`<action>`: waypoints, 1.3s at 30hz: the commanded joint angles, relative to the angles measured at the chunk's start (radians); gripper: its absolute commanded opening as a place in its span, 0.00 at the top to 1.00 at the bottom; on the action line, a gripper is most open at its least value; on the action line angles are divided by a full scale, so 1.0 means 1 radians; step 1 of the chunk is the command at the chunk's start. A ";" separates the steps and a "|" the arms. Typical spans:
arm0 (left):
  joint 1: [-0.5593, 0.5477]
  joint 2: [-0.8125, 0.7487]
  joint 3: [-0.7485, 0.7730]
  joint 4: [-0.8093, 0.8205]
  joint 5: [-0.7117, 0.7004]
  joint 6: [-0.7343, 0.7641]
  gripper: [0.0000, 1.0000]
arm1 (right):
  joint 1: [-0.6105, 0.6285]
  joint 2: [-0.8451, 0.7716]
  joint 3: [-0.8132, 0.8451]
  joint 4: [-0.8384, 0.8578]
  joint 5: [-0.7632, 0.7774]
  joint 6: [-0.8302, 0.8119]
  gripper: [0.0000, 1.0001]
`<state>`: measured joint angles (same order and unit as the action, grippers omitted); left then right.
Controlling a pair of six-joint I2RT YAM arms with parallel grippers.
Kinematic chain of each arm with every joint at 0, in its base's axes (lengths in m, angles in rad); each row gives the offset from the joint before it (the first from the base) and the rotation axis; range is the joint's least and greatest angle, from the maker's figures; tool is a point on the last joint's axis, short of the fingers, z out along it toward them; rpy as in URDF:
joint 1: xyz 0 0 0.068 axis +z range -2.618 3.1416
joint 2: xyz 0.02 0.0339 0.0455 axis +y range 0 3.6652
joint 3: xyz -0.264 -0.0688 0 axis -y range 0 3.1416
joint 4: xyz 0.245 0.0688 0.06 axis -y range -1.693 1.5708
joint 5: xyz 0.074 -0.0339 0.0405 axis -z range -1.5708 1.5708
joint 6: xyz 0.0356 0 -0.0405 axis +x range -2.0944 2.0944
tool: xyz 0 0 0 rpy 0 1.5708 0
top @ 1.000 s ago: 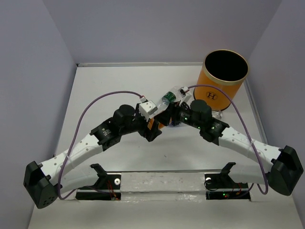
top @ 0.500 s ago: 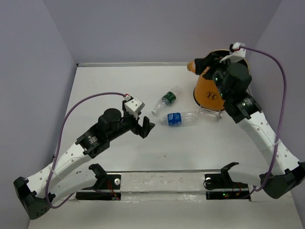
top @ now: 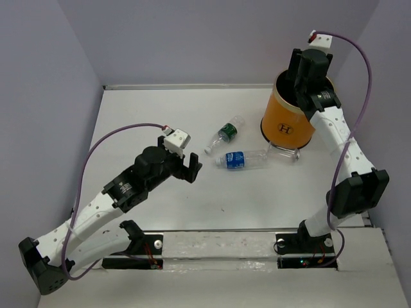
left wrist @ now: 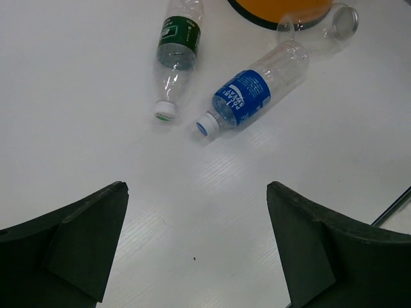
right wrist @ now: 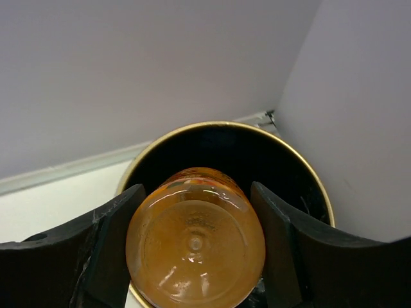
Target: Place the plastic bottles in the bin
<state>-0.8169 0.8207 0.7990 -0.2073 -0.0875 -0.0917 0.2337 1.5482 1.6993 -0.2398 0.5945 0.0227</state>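
My right gripper [right wrist: 197, 192] is shut on an orange-filled plastic bottle [right wrist: 194, 244], held bottom-up over the black mouth of the orange bin [right wrist: 303, 172]. In the top view the right wrist [top: 309, 67] hangs above the bin [top: 286, 125] and hides that bottle. A green-label bottle [top: 225, 133] and a blue-label bottle [top: 239, 159] lie on the table left of the bin, with a clear bottle [top: 286, 153] at the bin's base. My left gripper [top: 191, 168] is open and holds nothing, short of the green-label bottle [left wrist: 177, 51] and the blue-label bottle [left wrist: 247, 95].
Grey walls close in the table at the back and sides; the bin stands close to the right wall [right wrist: 359, 96]. The clear bottle [left wrist: 321, 25] leans against the bin's black base band [left wrist: 276, 16]. A clear strip [top: 218, 247] runs along the near edge.
The right arm has lifted the orange bottle from the table's middle up over the bin. The left gripper has drawn back to the left.
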 commanded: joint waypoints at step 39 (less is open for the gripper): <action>-0.005 -0.064 0.042 0.006 -0.092 -0.017 0.01 | 0.388 0.277 -0.222 0.051 0.151 0.707 0.00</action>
<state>-0.8169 0.7887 0.8013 -0.2298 -0.1894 -0.1108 0.6369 1.7943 1.4330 -0.2558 0.6125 0.6540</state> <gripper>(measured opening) 0.989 0.994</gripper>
